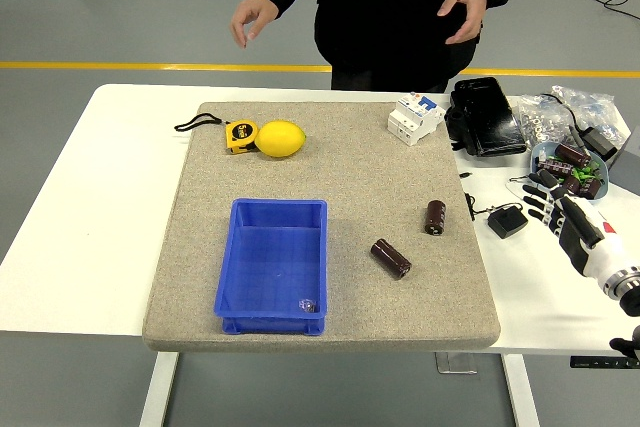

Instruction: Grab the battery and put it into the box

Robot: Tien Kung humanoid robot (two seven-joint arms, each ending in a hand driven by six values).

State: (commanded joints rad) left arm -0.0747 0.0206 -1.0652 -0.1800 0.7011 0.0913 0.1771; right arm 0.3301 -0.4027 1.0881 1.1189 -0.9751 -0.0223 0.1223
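The right hand (pixel 565 215) hangs open and empty, so it must reach left to a battery (pixel 391 258) before the box (pixel 272 265).

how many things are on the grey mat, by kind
batteries: 2
blue box: 1
lemon: 1
tape measure: 1
white switch block: 1
total: 6
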